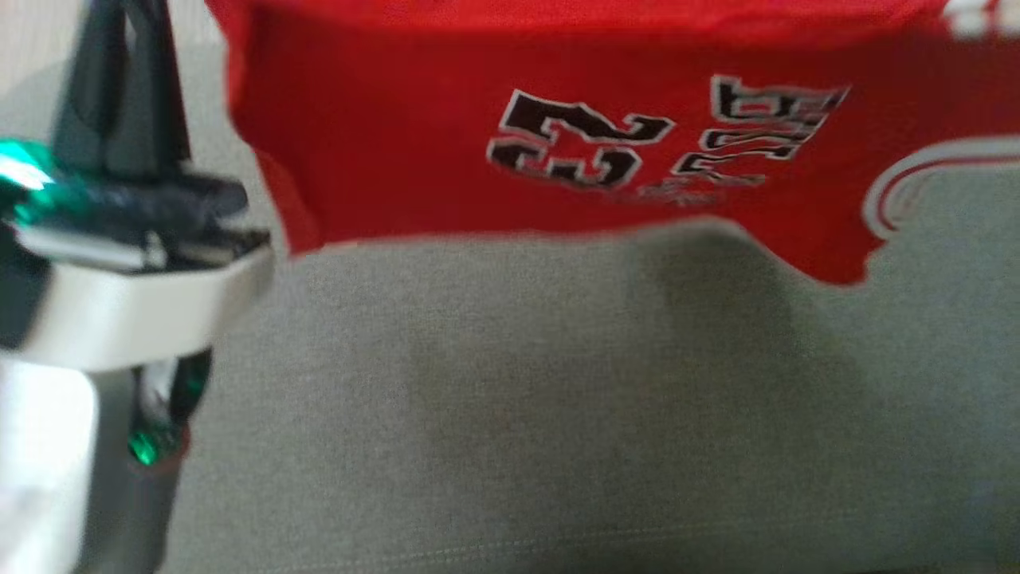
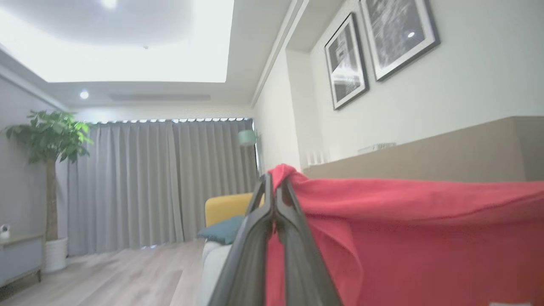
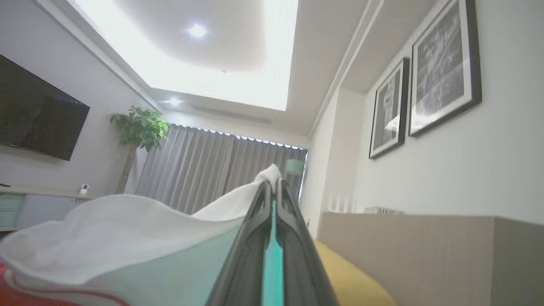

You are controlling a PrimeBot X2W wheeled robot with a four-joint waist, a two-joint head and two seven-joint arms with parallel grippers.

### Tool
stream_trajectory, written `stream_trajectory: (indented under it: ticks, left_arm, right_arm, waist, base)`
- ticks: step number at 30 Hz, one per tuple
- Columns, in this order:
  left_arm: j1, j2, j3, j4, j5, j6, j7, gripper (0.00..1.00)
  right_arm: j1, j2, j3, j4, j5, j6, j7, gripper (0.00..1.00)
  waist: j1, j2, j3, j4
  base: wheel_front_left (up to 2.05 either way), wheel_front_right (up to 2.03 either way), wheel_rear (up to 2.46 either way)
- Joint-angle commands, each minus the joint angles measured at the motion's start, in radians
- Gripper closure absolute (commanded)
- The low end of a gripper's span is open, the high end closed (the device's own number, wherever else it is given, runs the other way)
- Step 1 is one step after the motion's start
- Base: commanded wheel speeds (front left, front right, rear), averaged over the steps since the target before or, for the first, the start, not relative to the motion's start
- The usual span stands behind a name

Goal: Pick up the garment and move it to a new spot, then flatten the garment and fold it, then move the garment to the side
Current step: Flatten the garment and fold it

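Note:
The garment point(image 1: 382, 143) is a red jersey with a black-and-white number and white trim. It hangs spread out above a grey-green cushion surface point(image 1: 510, 399), its lower edge free in the air. In the left wrist view my left gripper point(image 2: 275, 180) is shut on a bunched red corner of the garment point(image 2: 403, 238). Its dark fingers point(image 1: 119, 96) rise at the head view's left, beside the jersey's left edge. My right gripper point(image 3: 272, 182) is shut on the white-trimmed edge of the garment point(image 3: 127, 238), which drapes away to the left of its fingers.
A tan backrest point(image 2: 446, 153) runs along the wall under framed pictures point(image 2: 346, 63). A yellow cushion point(image 2: 225, 208) and a teal pillow point(image 2: 221, 231) lie beyond the left fingers. A potted plant point(image 2: 49, 140), grey curtains point(image 2: 170, 182) and a wall screen point(image 3: 38, 114) stand further off.

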Motion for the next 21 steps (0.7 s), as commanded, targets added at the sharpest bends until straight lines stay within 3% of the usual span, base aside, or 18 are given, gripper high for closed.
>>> stream_trajectory:
  ticks: [1, 6, 11, 16, 21]
  left_arm:
    - [-0.07, 0.035, 0.05, -0.047, -0.005, -0.008, 0.025, 1.0]
    - [-0.184, 0.054, 0.059, -0.061, -0.021, -0.025, 0.112, 1.0]
    - [-0.269, 0.046, 0.056, 0.029, -0.064, -0.046, 0.156, 1.0]
    - [-0.402, -0.002, 0.042, 0.243, -0.114, -0.074, 0.132, 1.0]
    - [-0.607, -0.056, 0.047, 0.54, -0.136, -0.1, 0.034, 1.0]
  right_arm:
    - [-0.049, -0.044, 0.008, -0.033, 0.009, 0.004, 0.023, 1.0]
    - [-0.182, -0.071, 0.025, -0.004, 0.061, 0.004, 0.076, 1.0]
    - [-0.263, -0.08, 0.078, 0.107, 0.111, 0.004, 0.099, 1.0]
    - [-0.393, -0.078, 0.182, 0.288, 0.163, 0.004, 0.069, 1.0]
    - [-0.627, -0.049, 0.303, 0.53, 0.189, 0.004, -0.009, 1.0]
  waist:
    - [0.0, -0.0001, -0.021, -0.007]
    - [0.0, -0.0001, -0.033, -0.011]
    - [0.0, -0.0001, -0.01, -0.006]
    - [0.0, -0.0001, 0.051, 0.004]
    - [0.0, -0.0001, 0.098, 0.007]
  base:
    - [0.0, 0.0, 0.0]
    - [0.0, 0.0, 0.0]
    - [0.0, 0.0, 0.0]
    - [0.0, 0.0, 0.0]
    - [0.0, 0.0, 0.0]
